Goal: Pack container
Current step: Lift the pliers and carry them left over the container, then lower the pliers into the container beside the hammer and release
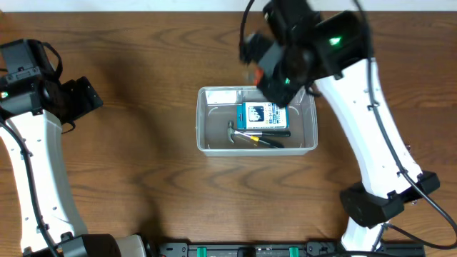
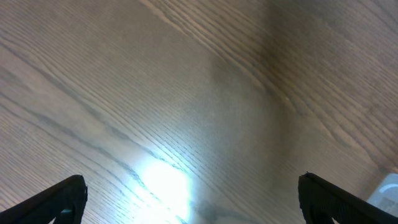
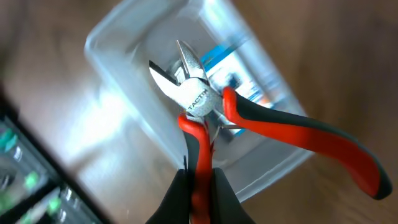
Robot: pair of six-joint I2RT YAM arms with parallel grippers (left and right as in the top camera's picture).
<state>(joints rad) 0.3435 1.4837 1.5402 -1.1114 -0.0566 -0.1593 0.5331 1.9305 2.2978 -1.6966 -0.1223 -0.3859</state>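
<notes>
Red cutters (image 3: 200,102) pinched by one handle in right gripper (image 3: 199,194) over container (image 1: 213,125) at frame centre, left gripper (image 2: 193,196) spread wide; lower past rim, clear of box (image 1: 260,114), then release.

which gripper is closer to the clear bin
Right. The right gripper, shut on red-handled cutters, hangs over the container; the left gripper sits open, far off to its left over the table.

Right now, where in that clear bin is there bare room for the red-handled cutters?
The container's left end is bare, between its left wall and the tools. The rest is crowded: blue-and-white box at the far side, tools nearer.
</notes>
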